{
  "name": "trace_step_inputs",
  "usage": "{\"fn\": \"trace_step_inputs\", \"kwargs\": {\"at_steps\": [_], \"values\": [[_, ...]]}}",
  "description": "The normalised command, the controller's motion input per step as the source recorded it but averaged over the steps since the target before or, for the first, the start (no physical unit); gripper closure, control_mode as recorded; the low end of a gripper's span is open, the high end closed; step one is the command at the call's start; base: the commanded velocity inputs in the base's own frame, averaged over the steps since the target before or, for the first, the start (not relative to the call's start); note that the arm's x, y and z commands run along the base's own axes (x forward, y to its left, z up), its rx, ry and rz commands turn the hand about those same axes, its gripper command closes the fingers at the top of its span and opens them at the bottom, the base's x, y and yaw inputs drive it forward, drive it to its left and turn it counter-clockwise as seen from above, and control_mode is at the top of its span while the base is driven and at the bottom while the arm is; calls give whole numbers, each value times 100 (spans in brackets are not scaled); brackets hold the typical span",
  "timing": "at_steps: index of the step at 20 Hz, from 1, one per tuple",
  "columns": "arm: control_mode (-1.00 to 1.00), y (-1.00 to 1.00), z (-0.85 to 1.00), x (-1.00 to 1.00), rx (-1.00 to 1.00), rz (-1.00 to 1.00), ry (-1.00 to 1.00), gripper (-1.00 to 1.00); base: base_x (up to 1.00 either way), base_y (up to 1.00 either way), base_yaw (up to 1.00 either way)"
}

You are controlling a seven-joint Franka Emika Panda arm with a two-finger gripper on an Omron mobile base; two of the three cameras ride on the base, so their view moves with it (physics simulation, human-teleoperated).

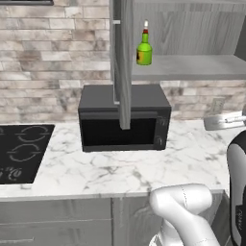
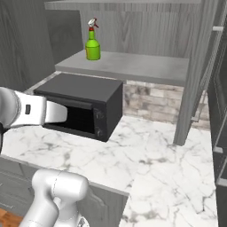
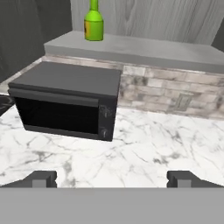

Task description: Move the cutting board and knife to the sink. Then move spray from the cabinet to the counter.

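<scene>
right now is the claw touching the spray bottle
Apart. In the hand view the open claw sits low over the counter, while the spray stands far up on the cabinet shelf, with the microwave between.

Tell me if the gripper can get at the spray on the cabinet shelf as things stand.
Probably yes. The cabinet door is swung open, the spray stands upright near the shelf's front edge, and the gripper is open and empty. The microwave sits below the shelf, so the approach should stay above it.
</scene>
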Motion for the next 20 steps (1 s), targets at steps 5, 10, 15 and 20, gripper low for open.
{"fn": "trace_step_inputs", "kwargs": {"at_steps": [5, 10, 15, 20], "values": [[-100, 0, 0, 8, 0, 20, -1, -100, 6, 0, 16], [-100, 0, 22, 0, 1, 23, -14, -100, 0, 0, 0], [-100, 0, 40, 0, 0, 12, -16, -100, 0, 0, 0], [-100, 7, 13, 5, 0, 1, -13, -100, 0, 0, 0]]}}
